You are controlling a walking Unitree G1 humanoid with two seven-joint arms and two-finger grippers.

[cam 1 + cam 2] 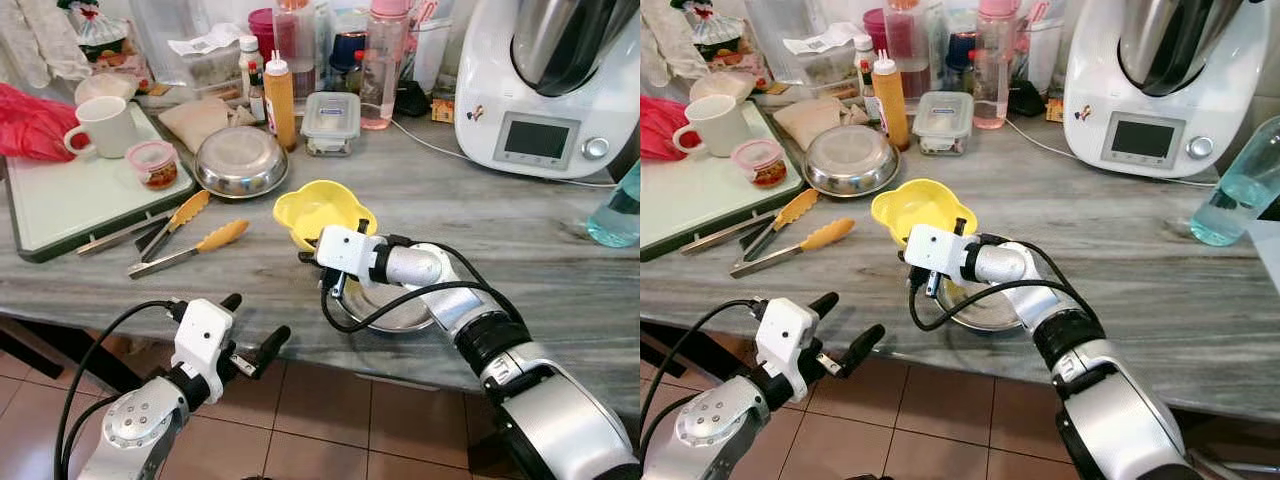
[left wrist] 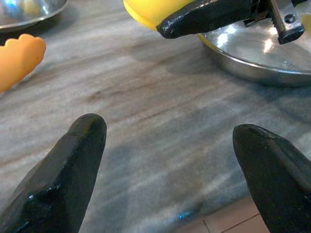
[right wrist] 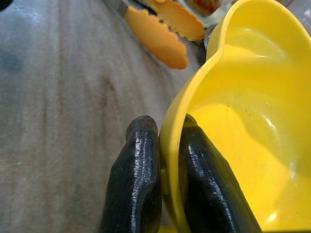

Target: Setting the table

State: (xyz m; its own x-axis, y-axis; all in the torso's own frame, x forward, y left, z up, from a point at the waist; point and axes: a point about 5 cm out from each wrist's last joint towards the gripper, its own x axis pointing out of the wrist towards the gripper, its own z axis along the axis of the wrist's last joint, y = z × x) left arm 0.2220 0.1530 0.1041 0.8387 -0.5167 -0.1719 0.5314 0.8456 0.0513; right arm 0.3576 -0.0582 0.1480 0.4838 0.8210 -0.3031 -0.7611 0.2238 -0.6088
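Note:
A yellow bowl (image 1: pixel 318 208) is held just above the grey marble counter (image 1: pixel 480 230), tilted, over the edge of a shallow steel plate (image 1: pixel 395 312). My right gripper (image 3: pixel 167 170) is shut on the bowl's rim, one finger inside and one outside. My left gripper (image 1: pixel 258 328) is open, hovering at the counter's front edge to the left of the steel plate, nothing between its fingers (image 2: pixel 73 160). Orange-tipped tongs (image 1: pixel 190 245) lie on the counter to the left of the bowl.
A steel bowl (image 1: pixel 240 160) sits behind the tongs. A white tray (image 1: pixel 70 195) at left holds a mug (image 1: pixel 105 125) and a small jar (image 1: pixel 155 163). Bottles and a lidded container (image 1: pixel 330 120) stand at the back. A white kitchen machine (image 1: pixel 545 90) and a blue bottle (image 1: pixel 618 210) stand at right.

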